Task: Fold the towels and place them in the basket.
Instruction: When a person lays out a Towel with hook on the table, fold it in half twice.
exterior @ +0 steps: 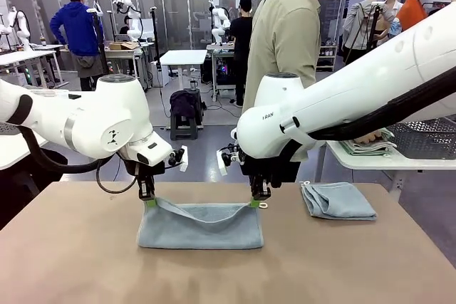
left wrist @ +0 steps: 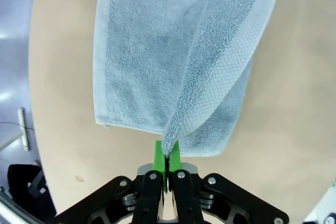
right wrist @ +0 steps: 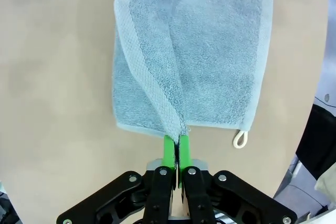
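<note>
The fold is in progress, judging by the towel [exterior: 199, 227] lying mid-bench. The left pincer [exterior: 149, 203] and right pincer [exterior: 254, 203] are each clamping shut on one lifted corner. A folded towel [exterior: 338, 201] is waiting near the far right edge, not yet in the basket [exterior: 427, 137], which is sitting on a side table.

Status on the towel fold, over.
Both shut: left gripper, right gripper, pinching corners of pale blue-grey terry towel. Edge lifted, sagging between. Nothing obstructing; folded blue-grey towel lies apart.
</note>
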Robot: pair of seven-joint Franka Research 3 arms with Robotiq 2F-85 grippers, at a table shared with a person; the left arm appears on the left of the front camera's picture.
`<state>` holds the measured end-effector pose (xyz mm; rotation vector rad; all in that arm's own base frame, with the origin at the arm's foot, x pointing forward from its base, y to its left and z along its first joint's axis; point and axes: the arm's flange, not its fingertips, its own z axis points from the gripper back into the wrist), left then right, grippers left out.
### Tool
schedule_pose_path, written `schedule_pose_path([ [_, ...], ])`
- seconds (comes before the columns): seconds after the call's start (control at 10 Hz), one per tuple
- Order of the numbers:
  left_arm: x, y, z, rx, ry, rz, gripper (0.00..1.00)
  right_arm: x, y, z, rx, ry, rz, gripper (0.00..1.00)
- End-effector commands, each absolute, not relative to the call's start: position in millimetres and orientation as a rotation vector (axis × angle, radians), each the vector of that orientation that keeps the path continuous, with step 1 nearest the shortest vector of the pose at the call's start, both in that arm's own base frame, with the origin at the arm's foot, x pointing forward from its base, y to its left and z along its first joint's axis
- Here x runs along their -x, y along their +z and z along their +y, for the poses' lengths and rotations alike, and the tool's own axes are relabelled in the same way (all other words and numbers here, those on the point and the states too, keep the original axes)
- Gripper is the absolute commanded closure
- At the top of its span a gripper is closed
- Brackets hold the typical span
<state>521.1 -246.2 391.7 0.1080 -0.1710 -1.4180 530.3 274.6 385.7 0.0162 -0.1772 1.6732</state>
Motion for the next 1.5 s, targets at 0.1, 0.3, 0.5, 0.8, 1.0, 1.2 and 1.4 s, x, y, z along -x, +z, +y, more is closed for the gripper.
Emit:
schedule_pose_path([
  [0.1, -549, 380, -253, -0.145, -1.411, -0.136, 0.96, -555, 372, 273, -0.033, 1.691, -0.183, 0.96],
  [0.3, -564, 371, -252, -0.154, -1.389, -0.132, 0.96, -566, 364, 269, -0.026, 1.68, -0.176, 0.96],
  [0.5, -573, 365, -249, -0.164, -1.354, -0.112, 0.96, -575, 357, 267, -0.036, 1.682, -0.188, 0.96],
  [0.8, -582, 352, -238, -0.147, -1.313, -0.09, 0.96, -583, 346, 268, -0.015, 1.689, -0.209, 0.96],
  [1.0, -587, 343, -238, -0.147, -1.309, -0.107, 0.96, -586, 339, 269, 0.0, 1.691, -0.222, 0.96],
  [1.2, -590, 338, -238, -0.136, -1.313, -0.112, 0.96, -587, 334, 269, -0.001, 1.687, -0.223, 0.96],
  [1.4, -596, 336, -240, -0.127, -1.32, -0.144, 0.77, -590, 334, 269, -0.001, 1.677, -0.237, 0.78],
])
